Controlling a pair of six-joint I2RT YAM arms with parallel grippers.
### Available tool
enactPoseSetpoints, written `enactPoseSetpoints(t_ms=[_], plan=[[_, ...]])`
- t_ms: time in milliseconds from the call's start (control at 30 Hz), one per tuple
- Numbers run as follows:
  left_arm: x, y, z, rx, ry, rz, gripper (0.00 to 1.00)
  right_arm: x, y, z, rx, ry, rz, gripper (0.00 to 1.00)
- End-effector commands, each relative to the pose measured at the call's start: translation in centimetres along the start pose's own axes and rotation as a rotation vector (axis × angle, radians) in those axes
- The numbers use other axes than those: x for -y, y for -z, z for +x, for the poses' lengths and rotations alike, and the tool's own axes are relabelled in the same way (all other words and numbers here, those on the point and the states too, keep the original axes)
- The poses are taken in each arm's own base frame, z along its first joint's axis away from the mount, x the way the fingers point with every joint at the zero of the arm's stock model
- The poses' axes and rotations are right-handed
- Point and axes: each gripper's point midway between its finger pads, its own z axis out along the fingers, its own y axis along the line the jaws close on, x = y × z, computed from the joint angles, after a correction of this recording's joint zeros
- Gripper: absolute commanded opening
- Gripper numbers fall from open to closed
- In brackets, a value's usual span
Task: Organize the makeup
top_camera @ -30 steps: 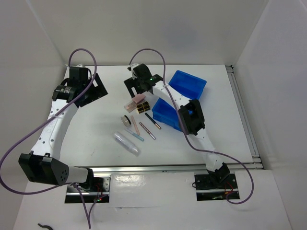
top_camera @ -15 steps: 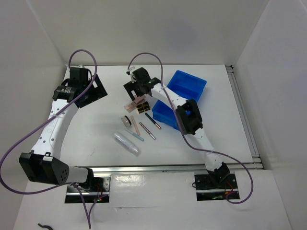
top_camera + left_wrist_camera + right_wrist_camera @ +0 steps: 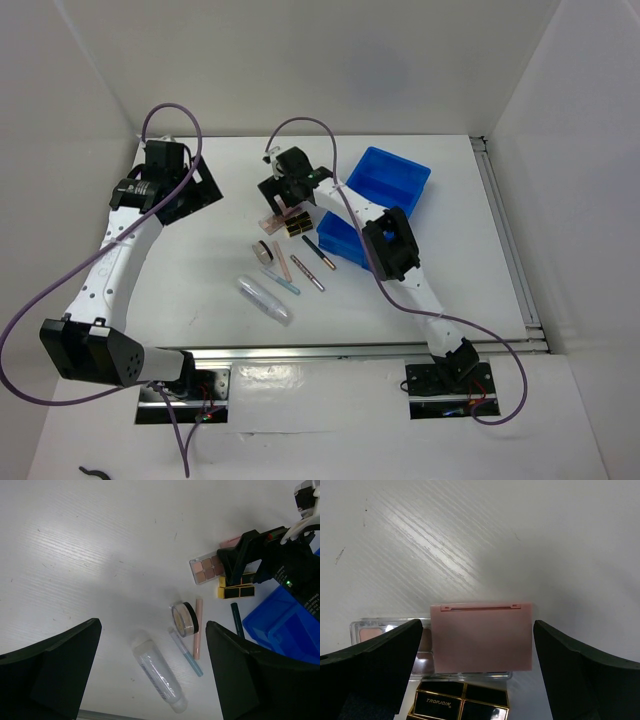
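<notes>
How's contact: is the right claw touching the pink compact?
Cannot tell. Right wrist view: the open right claw straddles the pink compact, one finger's edge meeting a corner in the picture; height unclear.

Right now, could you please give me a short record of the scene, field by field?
left fingers: open, empty, off to the side
right fingers: open, straddling the pink compact
pink compact: closed, overlapping a clear palette, next to the black palette
loose on table: round compact, clear tube, thin pencils
blue bin: right of the thin pencils
</notes>
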Motion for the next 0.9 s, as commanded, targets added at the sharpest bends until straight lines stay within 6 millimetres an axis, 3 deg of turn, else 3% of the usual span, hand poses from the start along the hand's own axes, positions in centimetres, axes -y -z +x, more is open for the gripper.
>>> enactPoseSetpoints(t_ms=[0,67,200,333,467,633,733,767,800,867], plan=[[-0.6,-0.4,-0.1,0.007,-0.008,-0.021,1.00,-0.4,-0.6,0.3,0.003,0.016,-0.011,1.00],[-0.6,-0.4,-0.1,0.007,-0.008,-0.021,1.00,0.0,-0.7,0.8,-0.007,0.016,0.012,1.00],[-0.7,-0.4,-0.2,0.012,-0.008,-0.029,1.00,0.3,-0.8,1.2,-0.018,0.007,0.031,0.85],[-0.9,-0.4,-0.3,0.017,-0.008,-0.037,1.00,0.5,-0.2,0.4,0.003,0.007,0.041,0.76],[-0.7,-0.3,-0.5,0.025,-0.007,-0.032,1.00,0.8,0.7,-0.9,0.033,-0.004,0.060,0.75],[-0.7,0.0,-0.7,0.032,-0.005,-0.028,1.00,2.1,3.8,-4.6,0.120,-0.019,0.133,0.75],[-0.3,0.1,-0.5,0.021,0.004,-0.008,1.00,3.0,6.4,-7.9,0.195,-0.028,0.183,0.75],[-0.3,0.1,-0.5,0.021,0.004,-0.008,1.00,3.8,7.8,-9.3,0.225,-0.038,0.203,0.75],[-0.3,0.1,-0.5,0.021,0.004,-0.008,1.00,4.1,8.3,-9.1,0.216,-0.060,0.222,0.76],[-0.3,0.1,-0.5,0.021,0.004,-0.008,1.00,6.7,10.7,-10.6,0.255,-0.115,0.265,0.76]])
